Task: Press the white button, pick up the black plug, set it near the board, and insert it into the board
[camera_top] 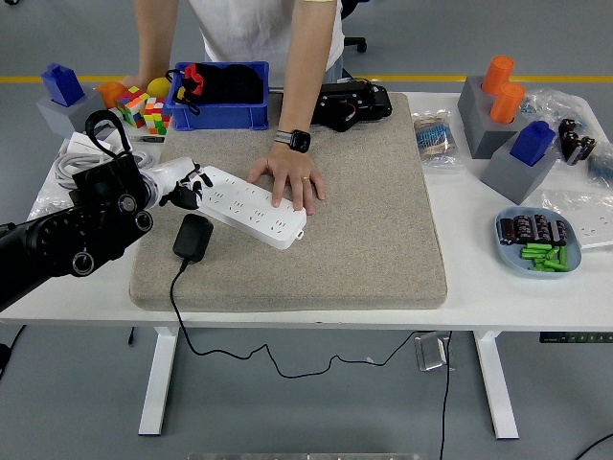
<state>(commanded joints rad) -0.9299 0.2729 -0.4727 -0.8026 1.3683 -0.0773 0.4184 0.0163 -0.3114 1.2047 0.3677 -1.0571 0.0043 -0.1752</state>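
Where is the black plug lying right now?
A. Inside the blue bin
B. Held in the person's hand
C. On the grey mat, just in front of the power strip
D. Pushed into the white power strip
C: the black plug lies free on the grey mat, just on the near side of the white power strip, its cord trailing off the table edge.
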